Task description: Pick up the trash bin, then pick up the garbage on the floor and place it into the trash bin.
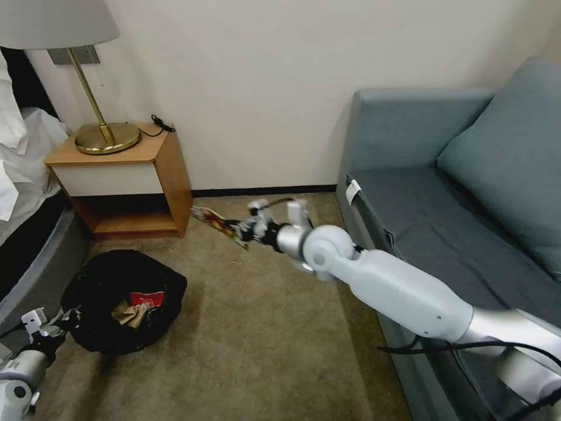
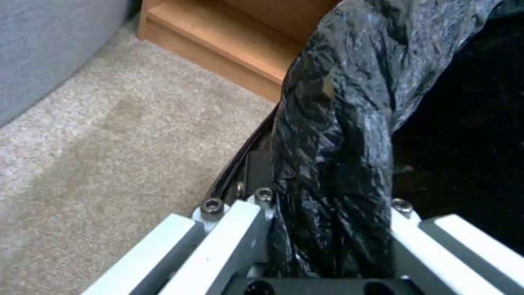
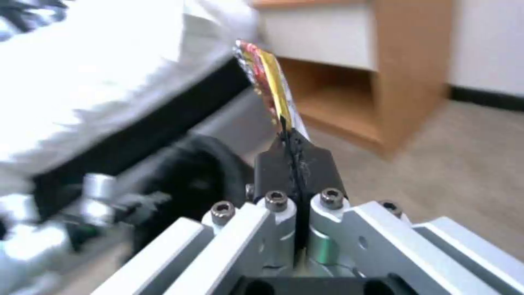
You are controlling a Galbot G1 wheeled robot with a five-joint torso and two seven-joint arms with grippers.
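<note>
Above carpet, right claw (image 3: pixel 294 143) clamped on snack wrapper (image 3: pixel 270 78); left claw (image 2: pixel 327 229) pinching trash bin (image 1: pixel 111 275) rim.

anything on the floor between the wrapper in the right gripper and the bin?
Bare carpet in the head view. The right gripper holds the snack wrapper aloft by the nightstand; the left gripper holds the trash bin by its rim.

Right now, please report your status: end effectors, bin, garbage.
Left end effector shut on trash bin rim. Right end effector shut on snack wrapper, in the air by the nightstand. Path to bin open.
</note>
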